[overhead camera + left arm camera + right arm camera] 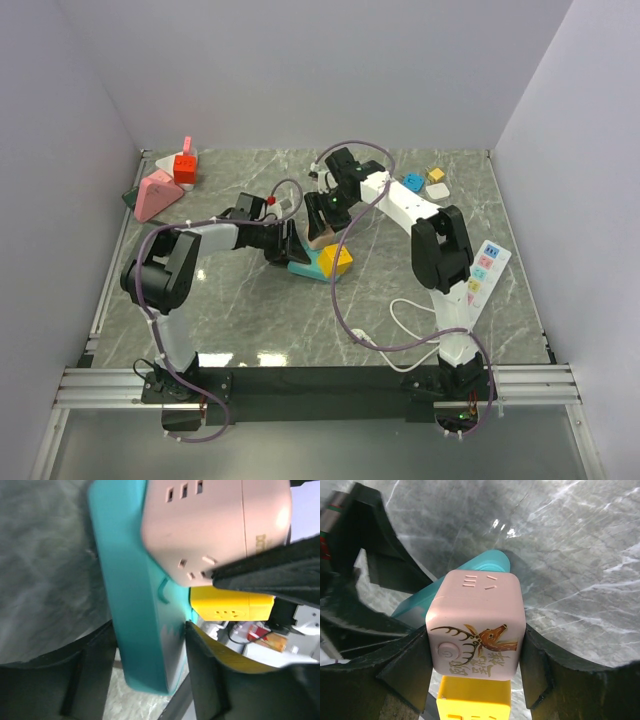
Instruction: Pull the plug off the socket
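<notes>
A teal socket strip (300, 268) (140, 605) lies at the table's middle, one end raised off the surface in the left wrist view. A pink cube plug (477, 625) (210, 525) printed with a deer sits in it, next to a yellow cube plug (337, 261) (472, 700). My right gripper (475, 652) (323, 216) is shut on the pink plug, a finger pressed on each side. My left gripper (150, 650) (287, 245) straddles the strip's end, both fingers against its long sides.
A white power strip (481, 270) with coloured buttons and its white cable (400, 318) lie at the right. Pink and red blocks (163, 188) sit at the back left. Small coloured plugs (426, 180) rest at the back. Walls enclose three sides.
</notes>
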`<state>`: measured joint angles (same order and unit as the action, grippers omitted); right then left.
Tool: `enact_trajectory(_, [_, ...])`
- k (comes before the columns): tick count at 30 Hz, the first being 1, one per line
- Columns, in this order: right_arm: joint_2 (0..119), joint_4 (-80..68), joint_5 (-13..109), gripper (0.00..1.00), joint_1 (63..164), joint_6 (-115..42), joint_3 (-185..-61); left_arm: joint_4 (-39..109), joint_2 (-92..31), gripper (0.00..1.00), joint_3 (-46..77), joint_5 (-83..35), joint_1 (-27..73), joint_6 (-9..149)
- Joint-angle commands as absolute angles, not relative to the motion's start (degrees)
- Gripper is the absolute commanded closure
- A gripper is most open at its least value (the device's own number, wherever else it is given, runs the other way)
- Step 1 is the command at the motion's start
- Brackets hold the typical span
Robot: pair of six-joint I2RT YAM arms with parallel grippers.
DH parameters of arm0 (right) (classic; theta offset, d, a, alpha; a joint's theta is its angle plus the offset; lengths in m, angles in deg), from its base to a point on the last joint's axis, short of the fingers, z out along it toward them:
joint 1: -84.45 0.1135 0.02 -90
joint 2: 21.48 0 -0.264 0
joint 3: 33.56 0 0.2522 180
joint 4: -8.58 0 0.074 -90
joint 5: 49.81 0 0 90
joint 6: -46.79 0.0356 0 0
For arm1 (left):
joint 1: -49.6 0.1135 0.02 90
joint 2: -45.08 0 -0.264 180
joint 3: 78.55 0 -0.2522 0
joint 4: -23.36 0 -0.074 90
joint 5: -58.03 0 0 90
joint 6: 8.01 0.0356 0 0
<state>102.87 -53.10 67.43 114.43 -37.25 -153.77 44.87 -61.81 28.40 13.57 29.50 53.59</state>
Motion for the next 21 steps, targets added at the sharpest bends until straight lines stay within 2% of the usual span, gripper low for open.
enact_trajectory(1, [97.52,-52.29,71.38,1.00,115.47,-37.40,-154.11,39.76,-62.76,0.43,28.63,19.35,27.81,51.93])
enact_trajectory(11, [96.47,-52.73,71.65,1.00,115.47,-35.91,-155.42,38.88,-62.76,0.84,30.20,20.06,27.19,51.40])
enact_trajectory(12, [96.21,-52.91,71.56,1.00,115.56,-35.39,-155.69,39.32,-62.76,0.94,30.29,19.62,27.19,51.58])
enact_trajectory(13, [95.94,-53.52,71.13,1.00,115.39,-35.12,-156.65,39.84,-62.85,0.99,30.38,19.18,27.19,51.76])
enact_trajectory(21, [93.39,-60.02,68.14,1.00,112.76,-33.37,-166.05,41.25,-63.46,0.99,34.25,15.32,27.28,52.72])
